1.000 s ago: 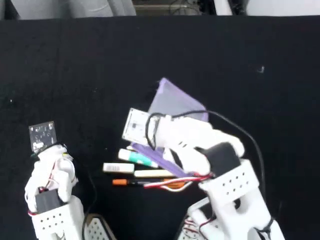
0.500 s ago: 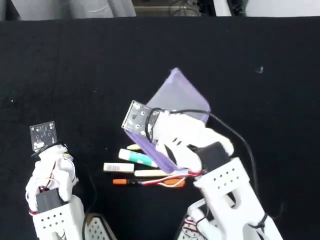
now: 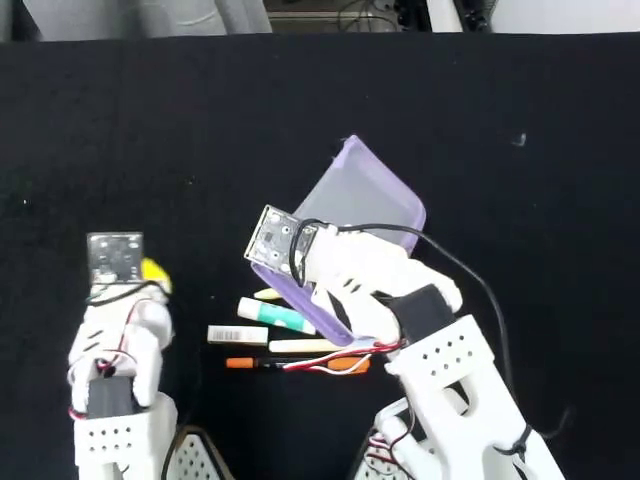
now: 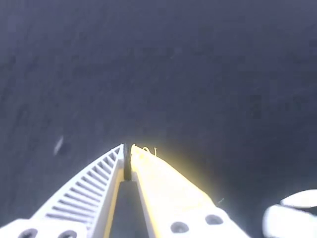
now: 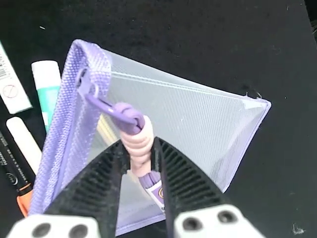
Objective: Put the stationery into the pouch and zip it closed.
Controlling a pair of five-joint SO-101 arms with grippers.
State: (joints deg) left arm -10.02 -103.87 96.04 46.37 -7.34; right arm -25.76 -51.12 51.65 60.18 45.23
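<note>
I have my right pincer [image 5: 139, 144] clamped on the pouch's zip pull, left pincer [image 4: 127, 150] closed on nothing; the stationery [image 3: 272, 315] at lower centre and the zipping remain.

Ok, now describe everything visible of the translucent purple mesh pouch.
The translucent purple mesh pouch is a flat rectangle with a woven purple zip band along one edge. Its slider sits at one end, its looped pull and its pink and purple cord held in the right gripper. It is held up by its pull over the black table, partly under that arm, beside loose stationery.
</note>
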